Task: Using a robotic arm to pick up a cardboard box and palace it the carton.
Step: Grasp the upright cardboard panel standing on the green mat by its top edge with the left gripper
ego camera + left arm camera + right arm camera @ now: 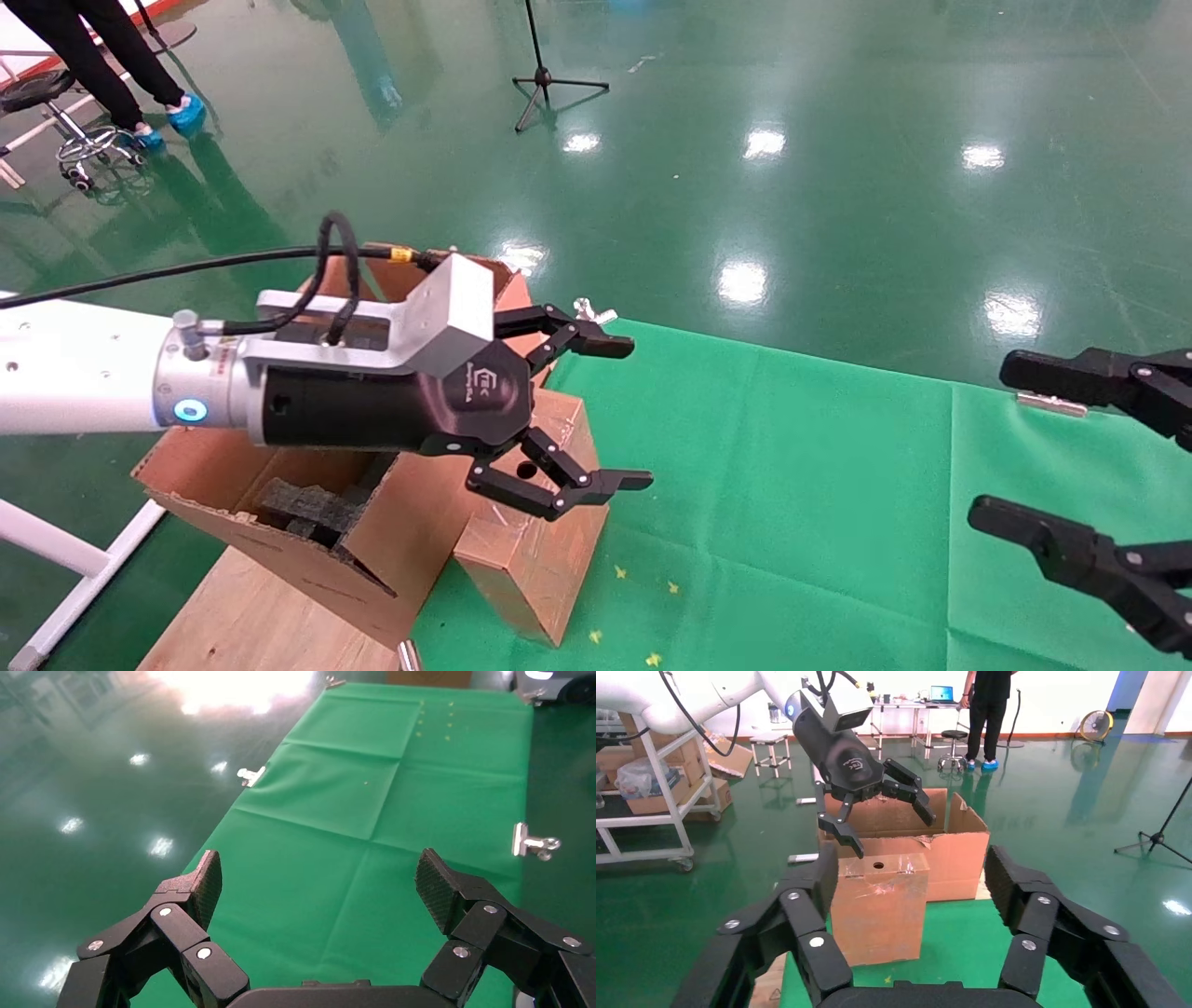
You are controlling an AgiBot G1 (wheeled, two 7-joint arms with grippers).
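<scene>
In the head view, the left gripper [619,415] on the robotic arm [84,377] hangs with fingers spread apart above the cardboard box [535,550], which stands on the green cloth [792,485] against the carton [307,522]. The right gripper [1024,447] waits to the side, also spread. The left wrist view shows only wide fingers [204,881] over cloth. In the right wrist view the box [879,906] looks stiff and probably light, but its tape is shiny and may slip; I would grasp the bare side faces near the top.
</scene>
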